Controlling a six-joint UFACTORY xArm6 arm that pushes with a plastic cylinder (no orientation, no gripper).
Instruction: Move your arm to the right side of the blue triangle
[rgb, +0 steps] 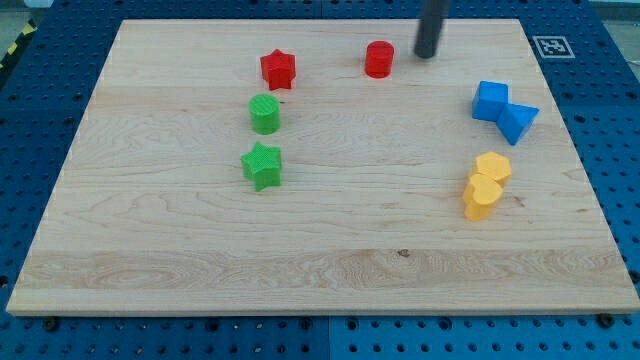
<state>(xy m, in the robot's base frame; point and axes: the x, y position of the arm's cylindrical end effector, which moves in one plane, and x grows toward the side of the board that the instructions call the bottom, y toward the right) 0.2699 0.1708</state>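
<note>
The blue triangle (518, 122) lies near the board's right edge, touching a blue cube-like block (490, 100) on its upper left. My tip (425, 54) is at the view's top, well up and to the left of the blue triangle, just to the right of the red cylinder (379, 59). It touches no block.
A red star (278, 69) lies at the top left of centre. A green cylinder (264, 114) and a green star (262, 165) lie below it. Two yellow blocks (492, 167) (481, 196) touch each other below the blue ones. The wooden board (320, 270) sits on a blue perforated table.
</note>
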